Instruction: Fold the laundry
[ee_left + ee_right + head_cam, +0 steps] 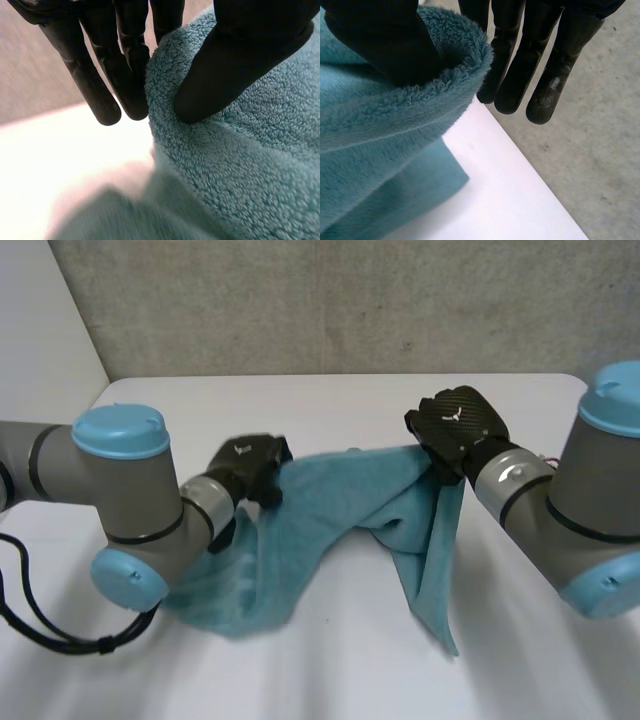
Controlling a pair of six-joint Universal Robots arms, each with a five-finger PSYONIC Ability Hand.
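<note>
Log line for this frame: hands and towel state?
left hand: pinches towel edge | right hand: pinches opposite edge | towel: stretched nearly straight between hands, ends hanging toward table | fold: not yet made

Teal terry towel [340,500], thick looped pile, single piece, rumpled, not yet folded. Held up over the white table [350,670] at 2 spots along its top edge: left hand [250,465] pinches one end btwn thumb and fingers, right hand [455,425] pinches the other w/ the edge rolled over its thumb. Top edge runs nearly straight btwn them. Left part drapes down in a wide sheet, bottom prob. resting on the table. Right part hangs doubled, tapering to a narrow point.
</note>
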